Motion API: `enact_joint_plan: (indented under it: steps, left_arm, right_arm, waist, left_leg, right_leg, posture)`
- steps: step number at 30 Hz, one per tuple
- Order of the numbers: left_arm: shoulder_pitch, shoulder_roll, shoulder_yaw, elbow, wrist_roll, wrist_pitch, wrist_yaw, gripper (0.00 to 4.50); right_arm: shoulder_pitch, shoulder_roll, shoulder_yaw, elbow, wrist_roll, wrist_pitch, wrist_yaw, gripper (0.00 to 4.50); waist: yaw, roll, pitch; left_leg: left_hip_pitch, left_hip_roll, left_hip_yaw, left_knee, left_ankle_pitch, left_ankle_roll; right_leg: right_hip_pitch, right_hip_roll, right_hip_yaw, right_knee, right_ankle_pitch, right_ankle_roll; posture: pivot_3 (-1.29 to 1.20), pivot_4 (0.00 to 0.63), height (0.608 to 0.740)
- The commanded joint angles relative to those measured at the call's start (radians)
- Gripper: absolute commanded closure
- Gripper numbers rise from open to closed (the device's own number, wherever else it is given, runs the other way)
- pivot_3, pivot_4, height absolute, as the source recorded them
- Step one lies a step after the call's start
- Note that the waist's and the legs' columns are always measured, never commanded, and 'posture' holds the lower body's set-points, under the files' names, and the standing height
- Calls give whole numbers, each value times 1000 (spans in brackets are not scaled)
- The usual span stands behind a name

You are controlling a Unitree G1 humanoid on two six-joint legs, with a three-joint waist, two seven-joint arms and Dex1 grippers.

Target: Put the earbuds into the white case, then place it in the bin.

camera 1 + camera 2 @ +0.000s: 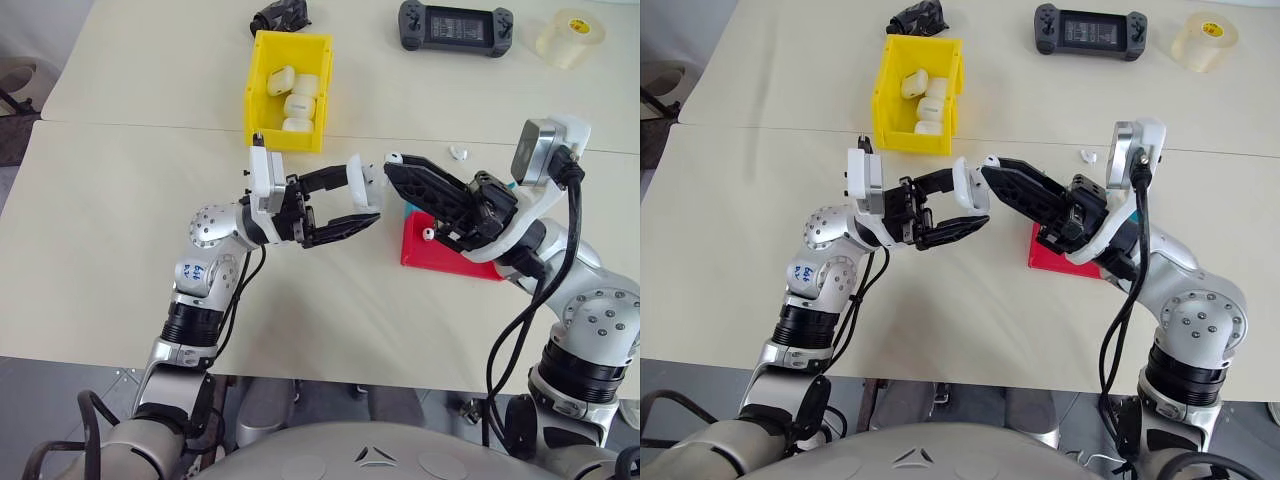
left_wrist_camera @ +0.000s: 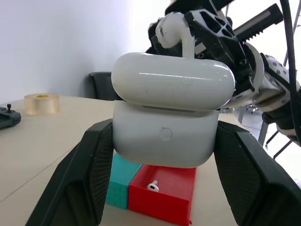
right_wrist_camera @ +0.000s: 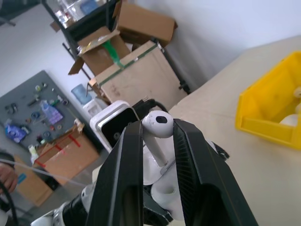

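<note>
My left gripper [image 1: 364, 198] is shut on the white case [image 2: 164, 136], gripping its body from both sides above the table. The case's lid [image 2: 174, 87] looks tipped up at the hinge. Right beside the case, my right gripper [image 1: 393, 166] is shut on one of the earbuds [image 3: 157, 123], pinched by its bud end [image 1: 396, 157] at the fingertips with the stem pointing down just above the case. Another earbud [image 1: 428, 234] lies in the red tray [image 1: 425, 258]; one more [image 1: 459, 153] lies on the table. The yellow bin [image 1: 258, 85] stands beyond both grippers and holds several white cases.
A teal tray [image 2: 120, 181] adjoins the red one, under my right arm. At the table's far edge lie a black game controller [image 1: 455, 27], a roll of clear tape [image 1: 570, 38] and a dark crumpled object [image 1: 280, 17].
</note>
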Motion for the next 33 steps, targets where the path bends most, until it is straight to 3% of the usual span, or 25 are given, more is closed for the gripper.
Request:
enact_joint_plan:
  steps: [1, 14, 33]
  left_arm:
    - [-11, -12, 16, -57, -33, 11, 12, 1630]
    - [-19, -54, 21, -61, -40, 30, 41, 1630]
    - [-9, -62, 37, -70, -49, 33, 36, 1630]
  right_arm:
    - [26, 26, 37, -50, -6, -64, -13, 3963]
    - [91, 29, 135, -90, -11, -156, -38, 3963]
    - [101, -20, 115, -52, 9, -216, -26, 3963]
  waist:
    - [-1, 0, 0]
    - [0, 0, 0]
    - [1, 0, 0]
  left_leg:
    - [0, 0, 0, 0, 0, 0]
    - [0, 0, 0, 0, 0, 0]
    - [0, 0, 0, 0, 0, 0]
  right_leg:
    - [0, 0, 0, 0, 0, 0]
    - [0, 0, 0, 0, 0, 0]
    - [0, 0, 0, -1, 0, 0]
  posture:
    - [0, 150, 740]
    - [0, 150, 740]
    - [0, 150, 740]
